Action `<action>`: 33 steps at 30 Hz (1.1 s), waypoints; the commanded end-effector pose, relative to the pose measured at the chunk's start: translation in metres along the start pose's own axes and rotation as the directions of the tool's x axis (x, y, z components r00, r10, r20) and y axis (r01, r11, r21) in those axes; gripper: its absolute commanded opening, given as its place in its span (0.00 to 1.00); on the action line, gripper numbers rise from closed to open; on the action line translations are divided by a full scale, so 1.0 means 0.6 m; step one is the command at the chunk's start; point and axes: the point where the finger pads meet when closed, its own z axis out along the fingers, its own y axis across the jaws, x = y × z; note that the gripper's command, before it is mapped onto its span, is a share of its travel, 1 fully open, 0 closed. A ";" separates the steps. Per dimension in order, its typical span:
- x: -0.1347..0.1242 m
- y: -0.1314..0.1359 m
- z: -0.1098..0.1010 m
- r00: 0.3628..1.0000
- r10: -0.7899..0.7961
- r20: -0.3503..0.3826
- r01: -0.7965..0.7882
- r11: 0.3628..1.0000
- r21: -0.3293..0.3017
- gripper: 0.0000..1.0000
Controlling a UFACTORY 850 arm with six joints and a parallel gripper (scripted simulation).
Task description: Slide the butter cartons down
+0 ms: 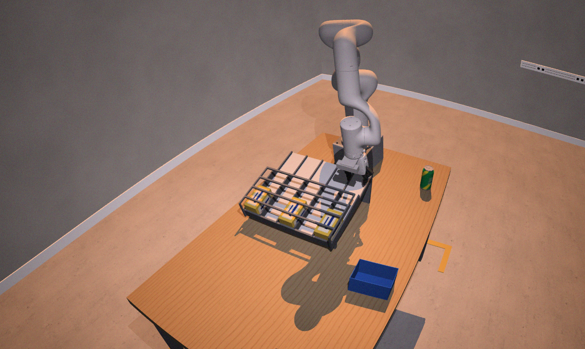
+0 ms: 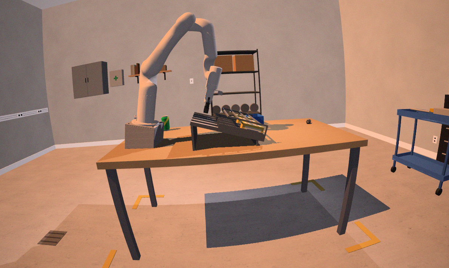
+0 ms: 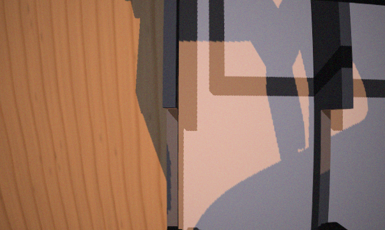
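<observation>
Three yellow cartons (image 1: 292, 212) (image 2: 251, 125) with white-and-blue labels

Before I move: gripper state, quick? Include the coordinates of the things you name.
Grey-and-black two-finger gripper (image 1: 357, 178) (image 2: 206, 109): open, holding nothing, above the upper end of the dark-framed sloped shelf (image 1: 285, 230) (image 2: 226, 130).

wood tbl (image 1: 225, 277) (image 2: 286, 149), sloped 5-lane shelf (image 1: 285, 228) (image 2: 226, 130), grn can (image 1: 426, 178) (image 2: 165, 123), blue bin (image 1: 371, 287) (image 2: 260, 118), sm. dark obj. (image 2: 308, 121), arm base (image 2: 140, 138)
</observation>
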 end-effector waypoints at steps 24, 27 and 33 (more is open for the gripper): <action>0.001 0.000 -0.001 1.000 0.000 -0.001 0.000 1.000 0.001 0.83; 0.001 0.000 -0.001 1.000 0.000 -0.001 0.000 1.000 0.001 0.83; 0.001 0.000 -0.001 1.000 0.000 -0.001 0.000 1.000 0.001 0.84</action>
